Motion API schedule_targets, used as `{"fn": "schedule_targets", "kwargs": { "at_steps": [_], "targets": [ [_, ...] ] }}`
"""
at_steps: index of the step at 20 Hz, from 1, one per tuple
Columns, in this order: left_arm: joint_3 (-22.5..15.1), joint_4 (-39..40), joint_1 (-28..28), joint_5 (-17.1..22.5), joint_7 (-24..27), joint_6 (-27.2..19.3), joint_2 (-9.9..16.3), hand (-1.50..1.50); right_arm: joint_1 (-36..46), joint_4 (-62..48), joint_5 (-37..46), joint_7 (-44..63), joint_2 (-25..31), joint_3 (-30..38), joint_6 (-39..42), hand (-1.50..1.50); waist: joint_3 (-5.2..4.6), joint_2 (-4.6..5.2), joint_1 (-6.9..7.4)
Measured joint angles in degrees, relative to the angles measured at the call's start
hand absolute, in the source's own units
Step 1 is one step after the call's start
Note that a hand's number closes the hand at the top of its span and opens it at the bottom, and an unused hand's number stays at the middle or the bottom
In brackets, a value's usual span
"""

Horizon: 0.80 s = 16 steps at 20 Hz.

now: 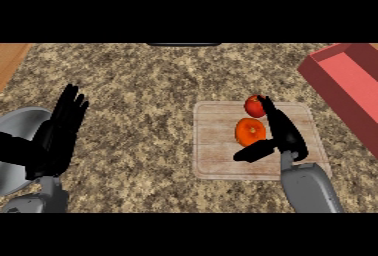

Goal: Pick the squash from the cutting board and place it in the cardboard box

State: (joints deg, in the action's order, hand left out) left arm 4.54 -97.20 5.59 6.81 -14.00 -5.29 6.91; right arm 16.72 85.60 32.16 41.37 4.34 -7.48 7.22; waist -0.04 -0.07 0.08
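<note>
On the cutting board [221,160] the orange, rounded squash [250,131] lies beside the open, empty-fingered right robot hand [284,132]; left robot hand [59,130] open.

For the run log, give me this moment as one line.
right hand open over cutting board | beside orange squash, not gripping | red tomato behind | box right | left hand resting

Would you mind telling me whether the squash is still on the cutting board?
Yes: the squash lies on the cutting board, beside the right hand.
</note>
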Motion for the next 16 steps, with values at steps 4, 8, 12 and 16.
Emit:
{"fn": "schedule_targets", "kwargs": {
  "at_steps": [4,8,12,16],
  "targets": [
    [0.3,0.4,0.4,-0.1,-0.1,0.3,-0.1,0.00,-0.5,0.5,1.8,-0.9,-0.6,-0.4,-0.6,1.50,-0.13,-0.17,-0.09],
    [0.1,1.6,-0.1,-0.3,1.6,0.9,-0.7,0.00,0.0,-0.4,4.2,-4.5,0.8,-1.0,-1.1,1.50,-0.22,-0.29,-0.08],
    [0.1,2.6,1.2,-0.9,1.4,0.2,-1.1,0.00,0.7,0.0,7.7,-4.9,0.6,-2.3,-1.9,1.50,-0.24,-0.33,-0.13],
    [1.1,2.4,2.1,-0.2,0.5,0.6,-0.3,0.00,0.8,0.6,9.7,-8.1,2.2,-3.6,-0.9,1.50,-0.21,-0.33,-0.11]
  ]
}}
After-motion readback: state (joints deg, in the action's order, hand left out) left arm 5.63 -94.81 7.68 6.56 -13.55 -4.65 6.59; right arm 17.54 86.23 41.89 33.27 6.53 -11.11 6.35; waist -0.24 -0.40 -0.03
